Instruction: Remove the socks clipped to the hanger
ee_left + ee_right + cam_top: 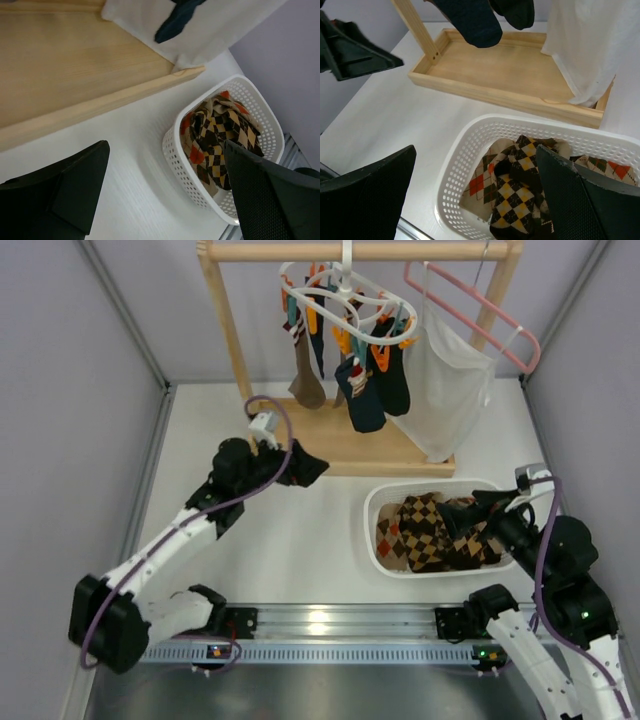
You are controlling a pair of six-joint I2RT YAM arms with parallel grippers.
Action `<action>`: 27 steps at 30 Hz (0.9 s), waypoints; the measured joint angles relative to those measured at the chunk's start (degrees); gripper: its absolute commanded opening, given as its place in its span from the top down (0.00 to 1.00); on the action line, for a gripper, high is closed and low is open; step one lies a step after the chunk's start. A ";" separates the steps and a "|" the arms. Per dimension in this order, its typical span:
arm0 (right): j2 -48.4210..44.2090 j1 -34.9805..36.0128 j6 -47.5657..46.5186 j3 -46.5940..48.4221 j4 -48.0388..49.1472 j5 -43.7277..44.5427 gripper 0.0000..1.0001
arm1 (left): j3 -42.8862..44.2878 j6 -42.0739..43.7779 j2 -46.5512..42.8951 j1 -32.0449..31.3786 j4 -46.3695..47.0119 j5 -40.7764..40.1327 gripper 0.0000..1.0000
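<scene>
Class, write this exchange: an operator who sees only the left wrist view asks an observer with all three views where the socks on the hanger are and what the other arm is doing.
Operator: I see the basket and the rack's base. Where are the socks?
Observer: They hang clipped to the white hanger on the rack's top bar, above the base.
Operator: And the right tool?
Observer: It is open and empty, at the basket's right end.
</scene>
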 measured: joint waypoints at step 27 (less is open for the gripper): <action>-0.50 0.00 -1.01 0.48 1.01 -8.20 0.00 | 27.10 22.32 39.82 -13.79 30.77 -8.02 0.98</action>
